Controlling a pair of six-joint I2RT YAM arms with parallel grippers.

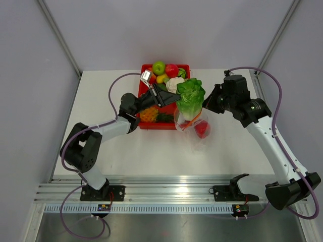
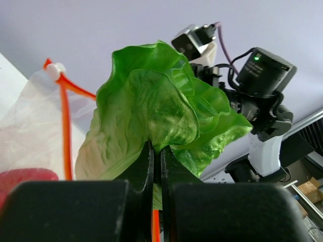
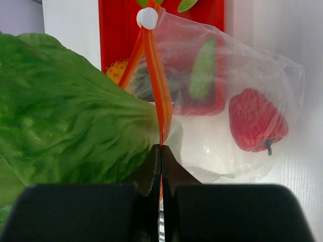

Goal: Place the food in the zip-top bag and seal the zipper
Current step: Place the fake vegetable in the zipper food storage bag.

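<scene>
The leafy green-and-white lettuce [image 1: 190, 97] hangs over the mouth of the zip-top bag [image 1: 196, 126]. My left gripper [image 1: 174, 99] is shut on a lettuce [image 2: 151, 111] leaf, reaching in from the tray side [image 2: 156, 147]. My right gripper [image 1: 205, 107] is shut on the orange-red zipper [image 3: 159, 101] at the bag's edge [image 3: 161, 147]. The strip runs up to a white slider [image 3: 147, 17]. The lettuce [image 3: 65, 126] fills the left of the right wrist view. A red pepper [image 3: 256, 126] lies inside the clear bag [image 3: 212, 151]. A green cucumber-like piece [image 3: 203, 70] shows through the film; whether it is inside, I cannot tell.
The red tray [image 1: 146, 123] behind the bag holds a green apple [image 1: 159, 67], a white cauliflower [image 1: 174, 83], an orange pineapple [image 1: 149, 113] and other toy produce. The right arm [image 2: 260, 96] stands close behind the lettuce in the left wrist view.
</scene>
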